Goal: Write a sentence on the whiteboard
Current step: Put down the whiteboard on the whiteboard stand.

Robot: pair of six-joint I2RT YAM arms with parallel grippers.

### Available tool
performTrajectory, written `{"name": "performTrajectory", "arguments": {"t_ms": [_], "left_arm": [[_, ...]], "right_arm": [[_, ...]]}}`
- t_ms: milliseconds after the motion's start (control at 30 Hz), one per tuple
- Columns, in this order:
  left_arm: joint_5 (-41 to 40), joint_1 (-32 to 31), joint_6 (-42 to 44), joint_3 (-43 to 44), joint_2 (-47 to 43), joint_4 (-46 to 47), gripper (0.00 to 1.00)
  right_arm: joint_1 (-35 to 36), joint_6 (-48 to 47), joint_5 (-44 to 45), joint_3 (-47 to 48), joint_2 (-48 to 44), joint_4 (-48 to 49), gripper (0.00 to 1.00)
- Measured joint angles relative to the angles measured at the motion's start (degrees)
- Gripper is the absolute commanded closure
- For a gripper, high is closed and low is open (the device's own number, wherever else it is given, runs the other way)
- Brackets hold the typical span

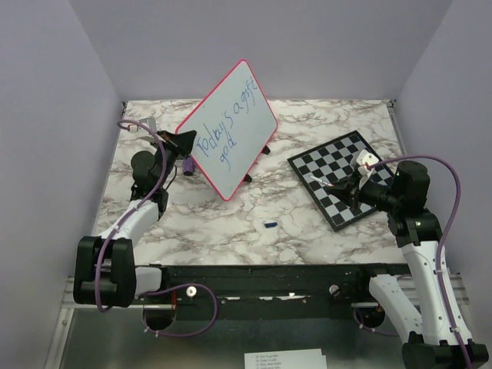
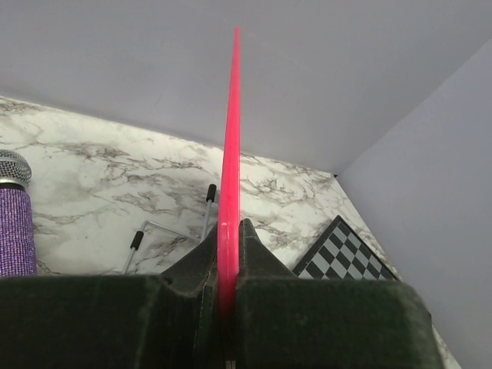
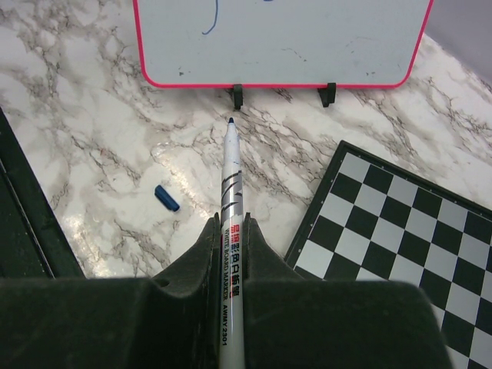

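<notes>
Clamped nearly shut, left gripper [image 1: 183, 140] pinches the pink-red rim of the whiteboard [image 1: 247, 150] at its left edge. In left wrist view the rim [image 2: 231, 154] runs straight up from btwn the two dark fingers of that gripper [image 2: 228, 247], w/ no gap either side. Board stands tilted on the marble table [image 1: 223, 231], back-left of centre, its face toward the arms. The sentence [image 1: 223, 129] is in blue across that face: approx "today's a gift", w/ "god" underneath. The right gripper [image 1: 344, 187] is nearly closed on a white marker [image 3: 231, 184], held mid-barrel by the fingers [image 3: 231, 228]. The marker's dark bare tip points at the board's lower edge [image 3: 307, 46] but sits apart from it, near the small black feet. Only parts of two blue strokes of the writing [image 3: 209, 23] show in right wrist view. In top view that gripper hangs over the chessboard [image 1: 338, 157], which lies flat right of the whiteboard. A small blue cap [image 1: 270, 224] lies loose on the marble, btwn board & arm bases, left of the chessboard. A purple mic [image 1: 188, 165] lies just beside the left gripper, close to the board's lower-left edge.
</notes>
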Motion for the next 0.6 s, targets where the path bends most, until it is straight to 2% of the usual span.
{"name": "performTrajectory", "arguments": {"t_ms": [400, 467, 500, 600], "left_arm": [[1.6, 1.4, 0.1, -6.3, 2.3, 12.3, 0.99], [1.6, 1.8, -0.7, -7.8, 2.8, 14.9, 0.96], [1.6, 2.0, -1.0, -8.5, 2.9, 16.0, 0.89], [1.6, 2.3, -1.7, -10.2, 3.4, 18.7, 0.84]], "right_arm": [[0.0, 0.0, -0.3, 0.0, 0.0, 0.0, 0.99], [0.0, 0.0, -0.4, 0.0, 0.0, 0.0, 1.00], [0.0, 0.0, -0.4, 0.0, 0.0, 0.0, 0.99], [0.0, 0.0, -0.5, 0.0, 0.0, 0.0, 1.00]]}}
